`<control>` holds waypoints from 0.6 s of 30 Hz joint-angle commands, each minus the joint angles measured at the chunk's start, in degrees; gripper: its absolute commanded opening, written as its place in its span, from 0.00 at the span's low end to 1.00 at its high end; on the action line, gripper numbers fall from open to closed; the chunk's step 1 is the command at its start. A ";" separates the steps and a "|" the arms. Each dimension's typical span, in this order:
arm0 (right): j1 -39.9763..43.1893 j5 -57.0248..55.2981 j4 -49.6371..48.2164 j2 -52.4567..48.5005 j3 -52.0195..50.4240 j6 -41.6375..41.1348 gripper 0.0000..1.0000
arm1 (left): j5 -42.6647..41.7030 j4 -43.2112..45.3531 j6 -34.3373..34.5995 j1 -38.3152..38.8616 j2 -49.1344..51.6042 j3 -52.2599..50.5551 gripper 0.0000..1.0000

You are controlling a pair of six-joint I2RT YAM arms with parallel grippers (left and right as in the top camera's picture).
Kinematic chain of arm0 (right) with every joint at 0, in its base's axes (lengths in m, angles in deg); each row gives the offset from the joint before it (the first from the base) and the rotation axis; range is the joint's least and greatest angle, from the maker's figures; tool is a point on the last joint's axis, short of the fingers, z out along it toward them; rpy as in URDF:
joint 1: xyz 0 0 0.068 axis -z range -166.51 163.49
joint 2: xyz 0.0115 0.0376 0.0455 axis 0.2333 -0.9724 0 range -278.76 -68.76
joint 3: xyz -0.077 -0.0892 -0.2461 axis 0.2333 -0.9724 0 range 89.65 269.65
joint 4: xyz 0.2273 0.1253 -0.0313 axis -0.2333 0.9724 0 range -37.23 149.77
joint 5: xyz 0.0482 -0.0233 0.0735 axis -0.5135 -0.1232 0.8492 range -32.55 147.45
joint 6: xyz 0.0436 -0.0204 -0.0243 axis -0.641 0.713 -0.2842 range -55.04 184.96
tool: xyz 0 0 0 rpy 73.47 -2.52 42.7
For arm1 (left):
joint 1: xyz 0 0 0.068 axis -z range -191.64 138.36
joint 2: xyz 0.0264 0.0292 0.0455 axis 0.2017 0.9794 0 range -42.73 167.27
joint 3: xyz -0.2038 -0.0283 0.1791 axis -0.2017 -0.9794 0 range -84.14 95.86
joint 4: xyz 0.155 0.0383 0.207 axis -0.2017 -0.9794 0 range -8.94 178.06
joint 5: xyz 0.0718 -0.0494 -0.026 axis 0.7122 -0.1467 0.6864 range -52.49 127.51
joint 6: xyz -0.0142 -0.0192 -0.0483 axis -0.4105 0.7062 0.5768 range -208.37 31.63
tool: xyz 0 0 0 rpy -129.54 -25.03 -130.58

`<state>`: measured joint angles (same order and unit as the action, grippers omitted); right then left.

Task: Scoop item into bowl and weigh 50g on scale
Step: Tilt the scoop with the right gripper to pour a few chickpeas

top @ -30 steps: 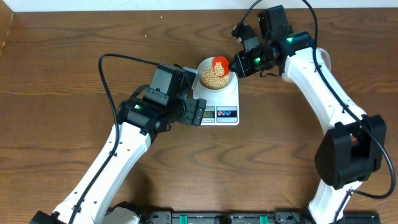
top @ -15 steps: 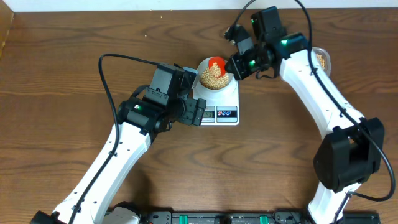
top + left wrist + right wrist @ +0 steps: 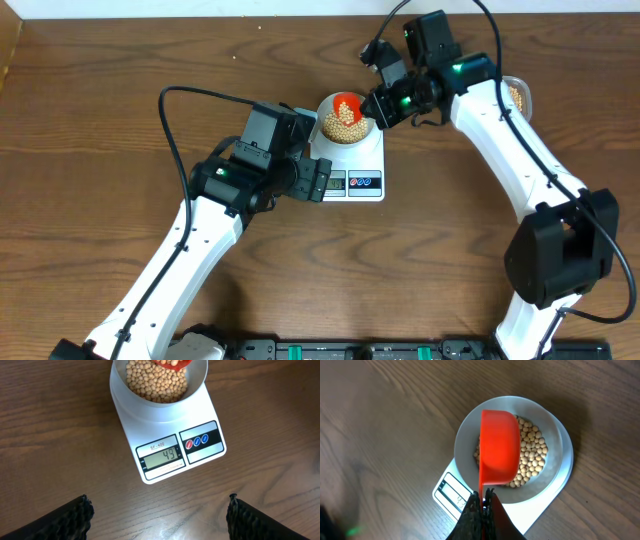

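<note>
A brown wood-grain table fills all three views; in the overhead view a pale strip runs along its far edge and a black rail along the near edge, and what lies beyond them cannot be told. The scale lies flat on the table near the far edge, between the two arms, with its display and the red and blue buttons on the side toward the black rail. The display reads 49. The bowl stands on the scale's far end, upright and within the platform's outline. It holds a heap of beans that covers its bottom and stays below the rim. A red scoop hangs over the bowl's middle, above the heap, its smooth back turned to the right wrist camera and its handle running back to the fingers. In the left wrist view a few beans show at the scoop's mouth. The right gripper is pinched tight on the end of that handle, its jaws with no gap beyond the handle itself. The left gripper hovers high over bare table just beside the display end of the scale, jaws spread wide with nothing between them, touching neither scale nor bowl. Behind the right arm, well apart from the scale, the edge of a clear tub shows, with more beans inside; the arm hides most of it.
</note>
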<state>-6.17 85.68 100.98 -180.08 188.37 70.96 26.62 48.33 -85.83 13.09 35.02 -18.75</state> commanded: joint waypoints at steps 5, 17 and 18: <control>3.67 7.91 0.00 1.64 0.57 -1.49 0.01 | -0.48 -0.15 -0.61 -0.28 -1.14 -0.33 0.88; 4.57 9.44 0.26 1.64 0.57 -0.96 0.01 | -0.48 -0.13 -0.59 -0.28 -1.14 -0.33 0.88; 4.57 9.44 0.26 1.64 0.57 -0.98 0.01 | -0.48 -0.13 -0.59 -0.28 -1.14 -0.33 0.88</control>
<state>-1.47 93.65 101.15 -180.08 188.37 69.98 26.62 48.33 -85.83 13.09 35.02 -18.75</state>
